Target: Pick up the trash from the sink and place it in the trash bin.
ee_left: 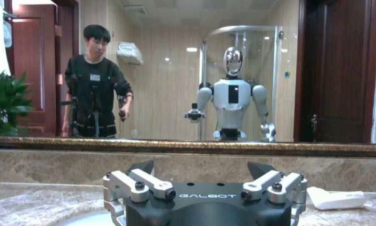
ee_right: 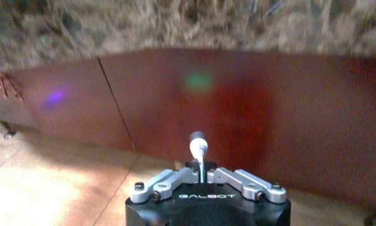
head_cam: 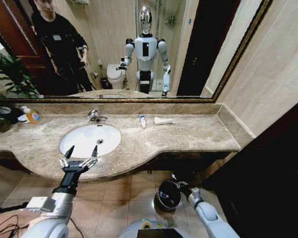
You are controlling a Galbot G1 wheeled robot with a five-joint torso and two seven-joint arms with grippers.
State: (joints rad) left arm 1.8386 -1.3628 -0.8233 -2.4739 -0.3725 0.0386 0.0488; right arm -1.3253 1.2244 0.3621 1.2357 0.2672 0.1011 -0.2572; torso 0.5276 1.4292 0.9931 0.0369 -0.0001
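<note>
Down by the trash bin (head_cam: 167, 195), the right gripper (ee_right: 200, 162), jaws pinching a small white tube (ee_right: 197, 143), may drop it on the floor if it lets go off-centre, while the left gripper (head_cam: 79, 156) hovers with jaws spread at the desk's front edge.

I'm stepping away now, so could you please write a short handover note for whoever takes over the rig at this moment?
Left gripper: open, empty, at the counter's front edge by the sink.
Right gripper: shut on a small white tube, low beside the trash bin on the floor.
Sink basin looks clear of trash.
On the countertop to its right lie a white-and-blue packet and a white tube.
Done: one tube brought down to the bin.
Left: drop it in, then fetch the two countertop items.
</note>
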